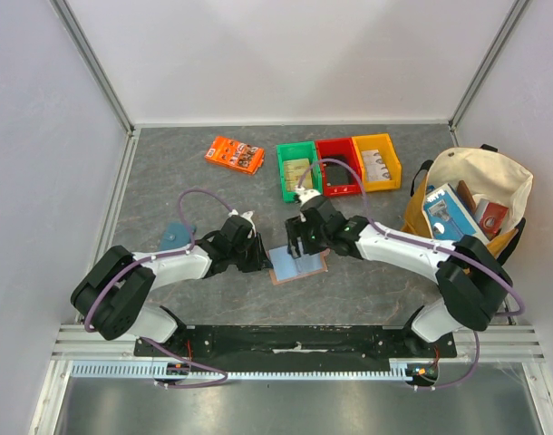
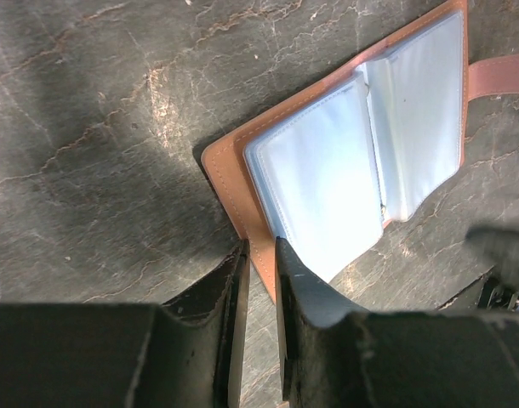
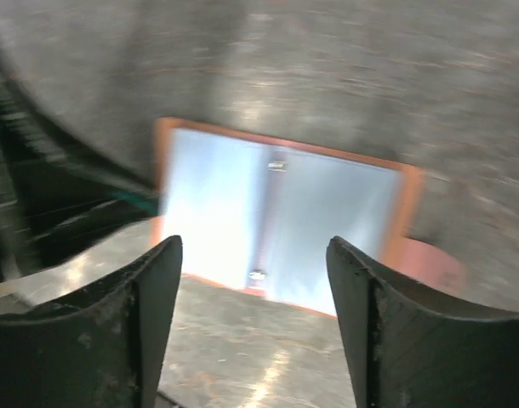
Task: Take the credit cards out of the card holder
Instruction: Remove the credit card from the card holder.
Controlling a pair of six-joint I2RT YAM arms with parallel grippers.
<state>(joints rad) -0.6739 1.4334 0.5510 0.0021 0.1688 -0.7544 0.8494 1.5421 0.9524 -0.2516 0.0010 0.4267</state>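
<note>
We note the card holder [image 1: 297,265] lying open on the desk [image 1: 213,195], about midway between the left and right edges and nearer the near edge than the far one; tan cover down, pale blue clear sleeves up, snap tab [image 2: 502,76] sticking out from one side. The left gripper [image 1: 256,256] sits at the holder's left side; in the left wrist view its claw [image 2: 259,251] is pressed nearly together, pinching the edge of the tan cover [image 2: 234,195]. The right gripper [image 1: 299,243] is over the holder's far side; its wrist view is blurred, but the fingers [image 3: 149,314] are spread wide, with the open holder [image 3: 276,221] below and between them, nothing held. We cannot tell whether the sleeves hold cards. Along the far edge: an orange packet [image 1: 234,154], then green bin [image 1: 283,172], red bin [image 1: 322,168] and yellow bin [image 1: 392,163] side by side. A canvas bag [image 1: 494,177] stands by the right edge; a teal pouch [image 1: 172,234] lies toward the left edge, partly under the left arm.
</note>
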